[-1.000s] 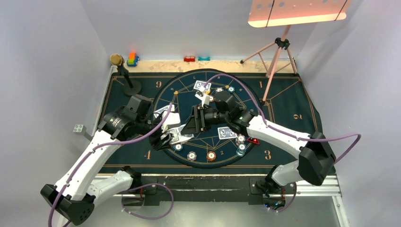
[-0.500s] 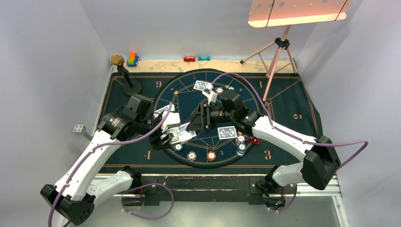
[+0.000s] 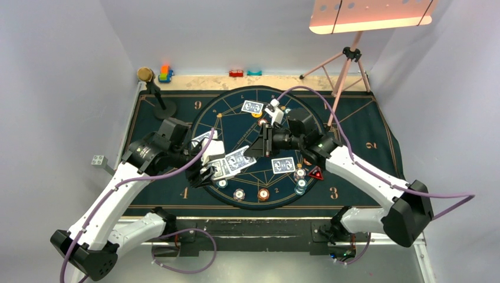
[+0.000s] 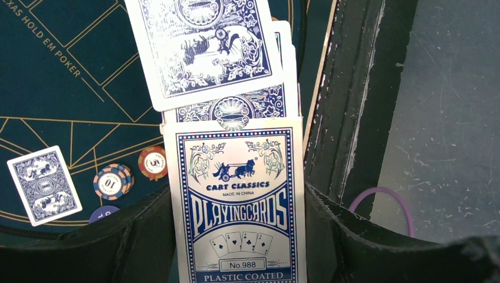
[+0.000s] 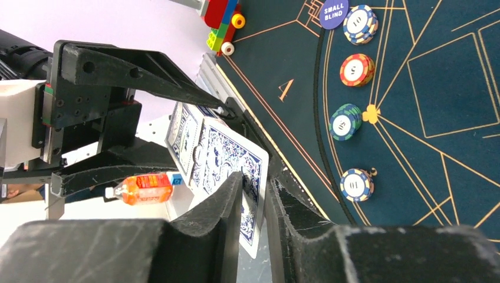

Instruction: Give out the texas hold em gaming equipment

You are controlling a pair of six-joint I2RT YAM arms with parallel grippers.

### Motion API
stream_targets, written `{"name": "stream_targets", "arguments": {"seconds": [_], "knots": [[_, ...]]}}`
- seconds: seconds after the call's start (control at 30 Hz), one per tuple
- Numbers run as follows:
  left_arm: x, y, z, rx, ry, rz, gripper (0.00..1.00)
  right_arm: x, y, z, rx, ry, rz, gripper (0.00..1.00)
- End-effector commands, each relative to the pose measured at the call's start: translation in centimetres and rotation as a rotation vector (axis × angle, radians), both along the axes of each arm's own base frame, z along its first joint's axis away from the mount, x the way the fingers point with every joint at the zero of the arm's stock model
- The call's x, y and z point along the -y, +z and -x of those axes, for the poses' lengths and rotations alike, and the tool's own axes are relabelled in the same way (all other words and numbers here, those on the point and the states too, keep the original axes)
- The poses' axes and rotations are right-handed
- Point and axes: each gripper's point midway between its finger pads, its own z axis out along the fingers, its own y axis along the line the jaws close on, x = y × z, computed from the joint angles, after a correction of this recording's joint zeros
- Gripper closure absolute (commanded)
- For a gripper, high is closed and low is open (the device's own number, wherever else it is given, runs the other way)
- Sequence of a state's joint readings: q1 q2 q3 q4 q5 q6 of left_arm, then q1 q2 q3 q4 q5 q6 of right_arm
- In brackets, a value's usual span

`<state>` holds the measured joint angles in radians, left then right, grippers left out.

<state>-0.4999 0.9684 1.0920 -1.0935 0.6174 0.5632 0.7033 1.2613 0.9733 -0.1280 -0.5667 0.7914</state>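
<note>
My left gripper (image 3: 209, 171) is shut on a blue-and-white playing-card box (image 4: 239, 200), upright between its jaws at the mat's left. Cards fan out of the top of the box. One of them (image 3: 239, 159) slants out towards the centre, and my right gripper (image 5: 255, 180) is shut on its edge (image 5: 250, 194). More cards (image 3: 252, 107) (image 3: 283, 165) lie face down on the round felt. Striped chips (image 3: 239, 194) (image 3: 263, 193) (image 3: 301, 174) sit along its near rim. A red-black triangular marker (image 3: 316, 173) lies beside them, and a dark-blue disc (image 5: 333, 13) shows in the right wrist view.
A gold-headed microphone (image 3: 154, 91) stands at the back left. A pink music stand (image 3: 345, 65) rises at the back right, with its feet on the mat. Toy blocks (image 3: 165, 73) (image 3: 236, 73) line the far edge. The metal rail (image 3: 377, 236) runs along the near side.
My right arm has drawn back to the right while its jaws narrowed onto one card, which now sticks farther out of the pack. The left arm has stayed put.
</note>
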Motion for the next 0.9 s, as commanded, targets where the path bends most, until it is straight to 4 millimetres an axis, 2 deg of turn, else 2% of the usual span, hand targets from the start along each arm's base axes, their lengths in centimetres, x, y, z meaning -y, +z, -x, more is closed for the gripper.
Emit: {"name": "stream_targets", "arguments": {"seconds": [0.0, 0.2, 0.4, 0.5, 0.67, 0.77, 0.87], "knots": [[0.7, 2.3, -0.2, 0.054, -0.020, 0.065, 1.00, 0.8, 1.4, -0.3, 0.046, -0.021, -0.008, 0.78], [0.7, 2.2, -0.2, 0.055, -0.019, 0.063, 1.00, 2.1, 3.0, -1.0, 0.079, -0.065, -0.013, 0.99], [0.6, 2.2, -0.1, 0.056, -0.019, 0.061, 1.00, 3.1, 6.0, -2.3, 0.126, -0.103, -0.050, 1.00], [0.6, 2.2, -0.1, 0.056, -0.019, 0.060, 1.00, 3.4, 6.8, -3.5, 0.130, -0.134, -0.062, 1.00], [0.5, 2.2, 0.0, 0.060, -0.019, 0.062, 1.00, 3.4, 6.3, -6.7, 0.103, -0.181, -0.088, 1.00], [0.5, 2.3, 0.0, 0.063, -0.018, 0.063, 1.00, 1.9, 4.7, -8.9, 0.072, -0.163, -0.084, 1.00], [0.5, 2.3, 0.1, 0.065, -0.019, 0.064, 1.00, -0.5, 2.4, -11.1, 0.010, -0.132, -0.092, 1.00]]}}
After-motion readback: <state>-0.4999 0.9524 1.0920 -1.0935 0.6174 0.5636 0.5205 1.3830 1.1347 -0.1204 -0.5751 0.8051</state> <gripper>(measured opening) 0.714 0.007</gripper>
